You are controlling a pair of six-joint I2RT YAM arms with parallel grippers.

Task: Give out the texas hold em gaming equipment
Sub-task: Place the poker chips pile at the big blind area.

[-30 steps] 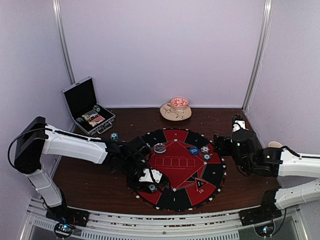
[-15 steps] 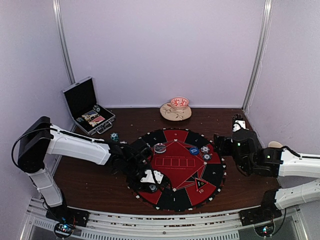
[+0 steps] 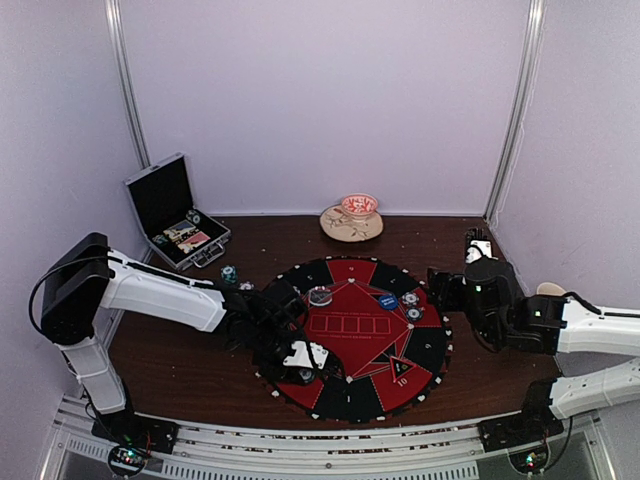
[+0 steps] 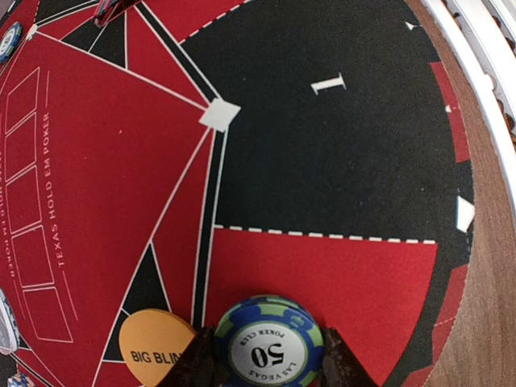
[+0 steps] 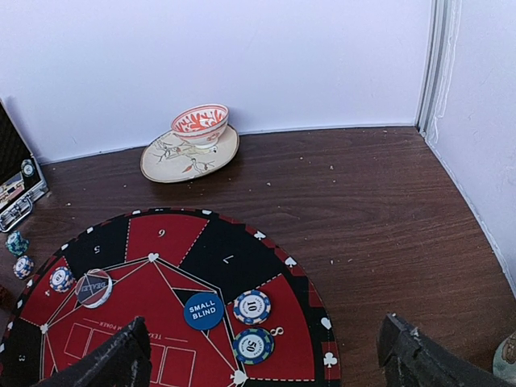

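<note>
Down low over the mat [image 4: 322, 161], left gripper [image 4: 270, 364] tight around a 50 chip [image 4: 268, 343] (right gripper [image 5: 266, 361] wide, empty).

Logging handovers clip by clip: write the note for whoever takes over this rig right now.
Left gripper: shut on a 50 chip, at the mat's near-left sector beside the orange big-blind disc.
Right gripper: open, empty, by the mat's right edge.
Done: small-blind disc and two chips on the right; dealer disc and another chip far left.
Left: set down the held chip; loose chips lie off the mat; cards and more chips sit in the case.
</note>
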